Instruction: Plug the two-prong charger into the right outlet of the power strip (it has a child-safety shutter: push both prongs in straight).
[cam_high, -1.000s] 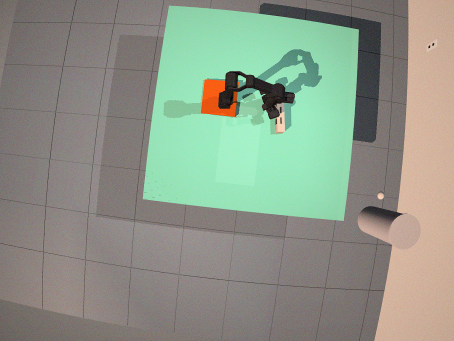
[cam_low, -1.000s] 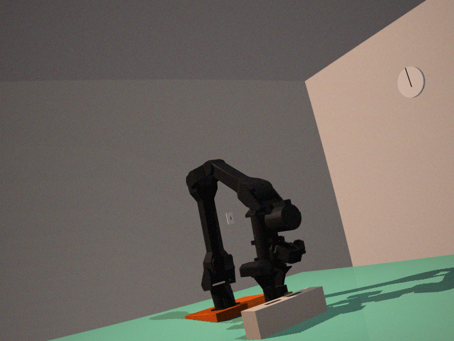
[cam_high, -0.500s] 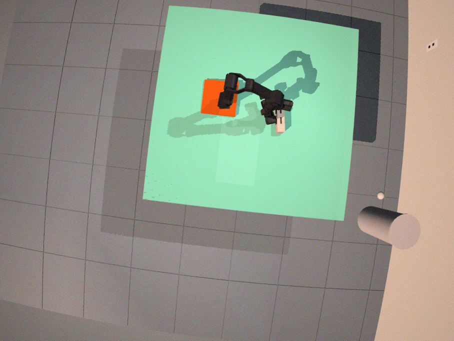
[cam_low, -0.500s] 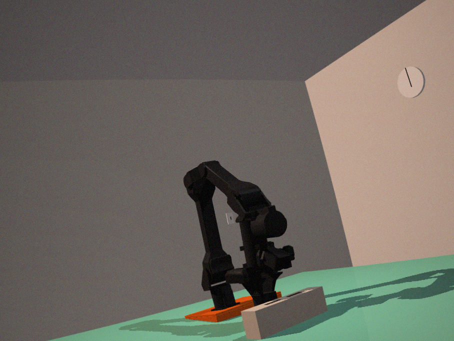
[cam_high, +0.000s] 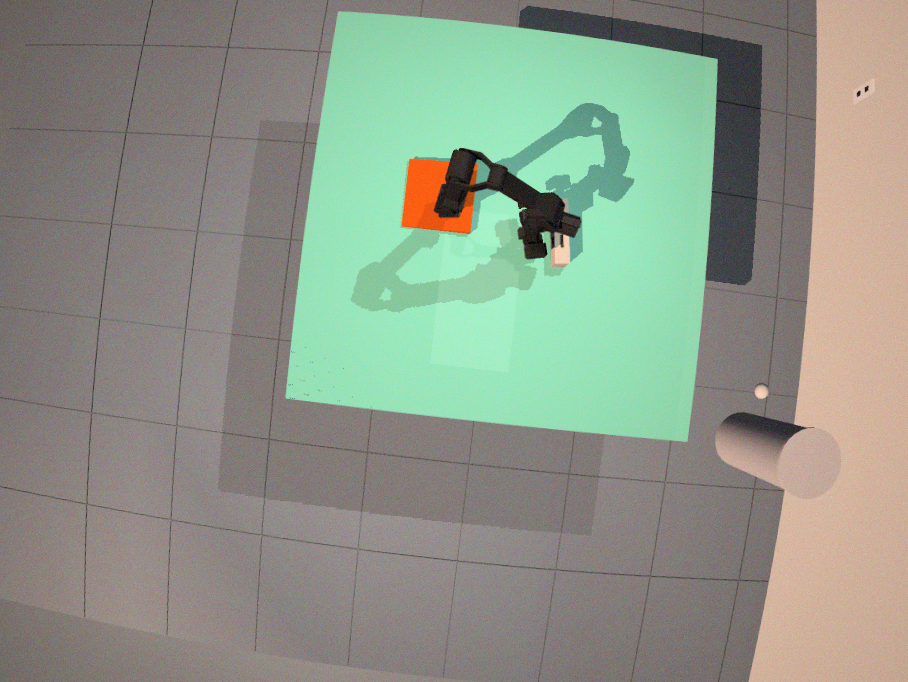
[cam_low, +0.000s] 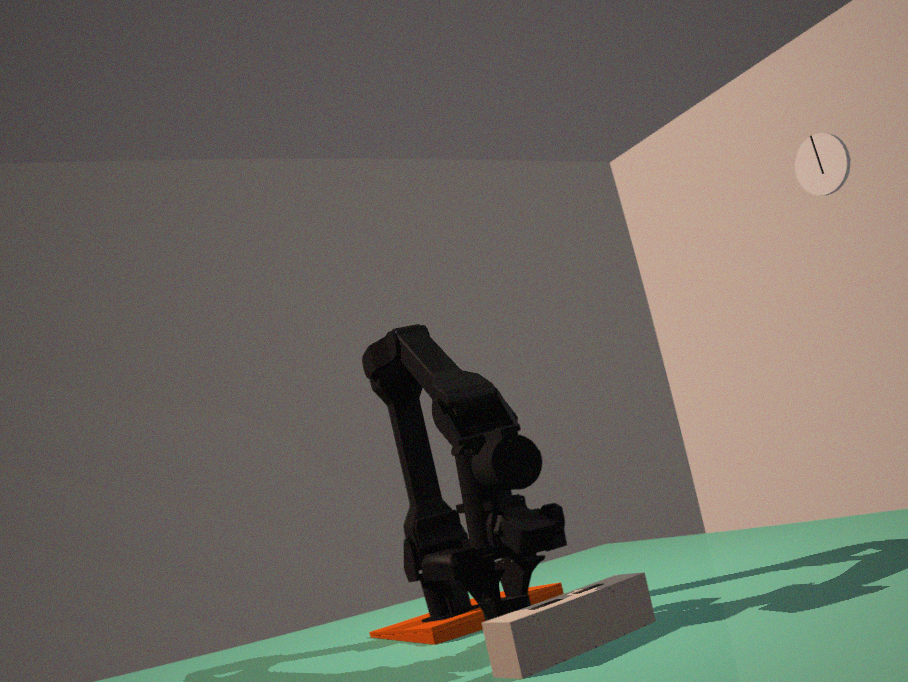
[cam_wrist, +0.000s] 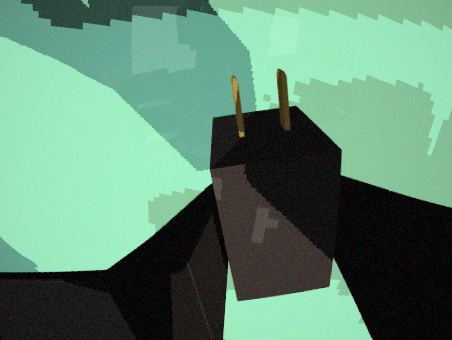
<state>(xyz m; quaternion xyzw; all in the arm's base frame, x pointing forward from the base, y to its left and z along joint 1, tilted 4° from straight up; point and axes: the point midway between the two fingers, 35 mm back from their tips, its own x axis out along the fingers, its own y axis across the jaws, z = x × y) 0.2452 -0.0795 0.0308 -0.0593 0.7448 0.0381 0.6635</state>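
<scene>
The pale power strip (cam_high: 560, 258) (cam_low: 579, 626) lies on the green mat, its long side towards the exterior camera. Dark slots show on its top; the arm partly covers it in the top view. My gripper (cam_low: 509, 603) (cam_wrist: 265, 187) is shut on the dark block-shaped charger (cam_wrist: 280, 227). In the exterior view the fingers are low behind the strip, near its left end, and the strip hides part of what they hold. Two brass prongs (cam_wrist: 238, 107) (cam_wrist: 283, 102) stick out of the charger, pointing up in the wrist view. No strip shows there.
The orange base plate (cam_high: 419, 183) (cam_low: 458, 632) lies under the arm's foot. The green mat (cam_high: 623, 352) (cam_low: 807, 624) carries the arm's shadows. A pale cylinder (cam_high: 807, 462) and a small ball (cam_high: 761, 391) are beyond the mat's right edge.
</scene>
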